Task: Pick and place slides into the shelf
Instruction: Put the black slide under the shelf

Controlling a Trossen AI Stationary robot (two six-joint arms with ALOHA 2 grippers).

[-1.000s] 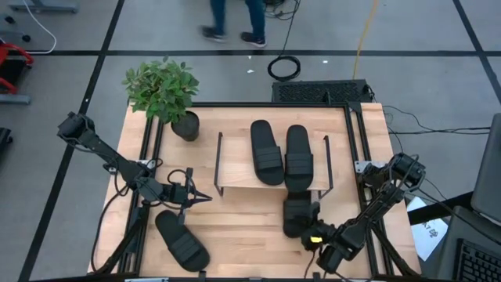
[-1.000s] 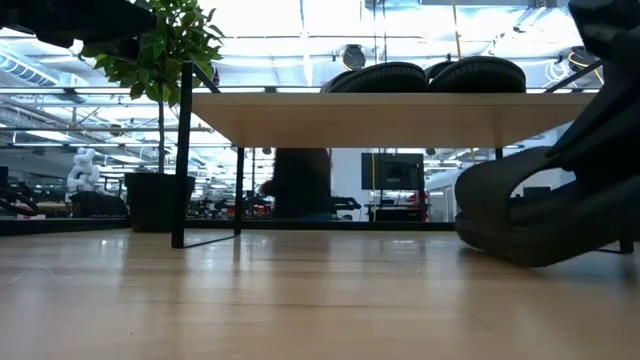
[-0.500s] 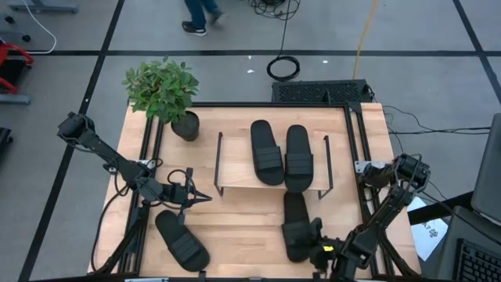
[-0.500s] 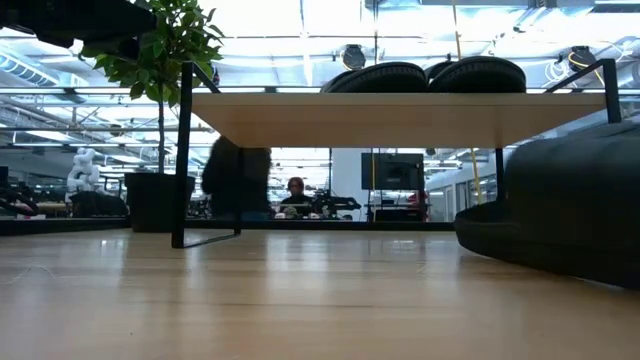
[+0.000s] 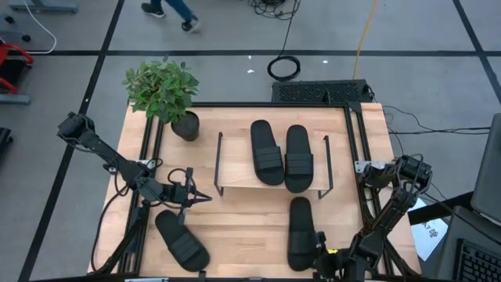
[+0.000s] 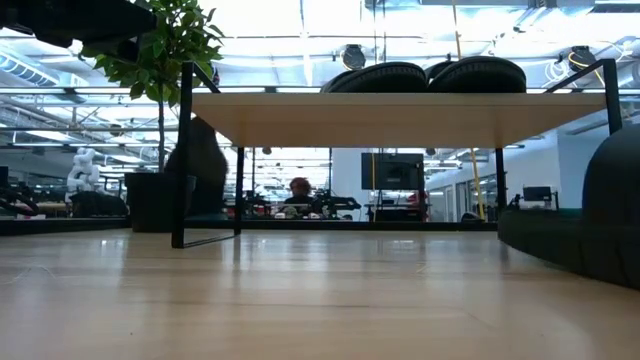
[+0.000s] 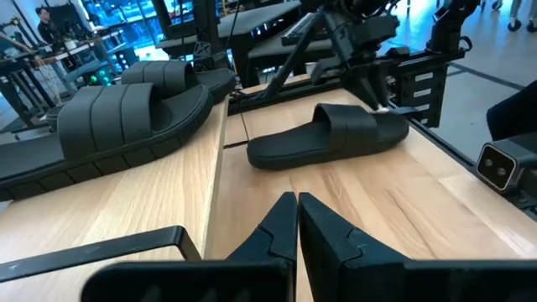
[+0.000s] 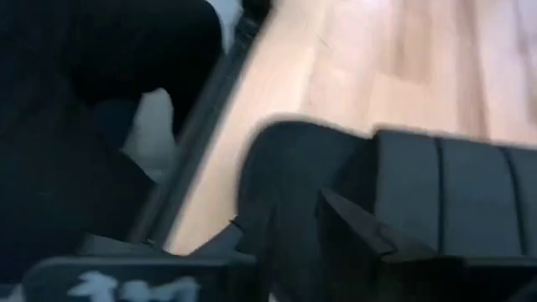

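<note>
Overhead view: two slides (image 5: 267, 152) (image 5: 298, 158) lie side by side on the shelf (image 5: 235, 174) at frame centre; a third slide (image 5: 300, 233) rests on the desk (image 5: 243, 227) at lower right, a fourth (image 5: 181, 241) at lower left. The right hand (image 5: 321, 261), at the bottom edge, sits at the third slide's near end, its fingers (image 8: 357, 226) slightly parted at the toe, whether gripping cannot be told. The left hand (image 5: 202, 197), fully closed and empty, hovers above the fourth slide, left of centre
</note>
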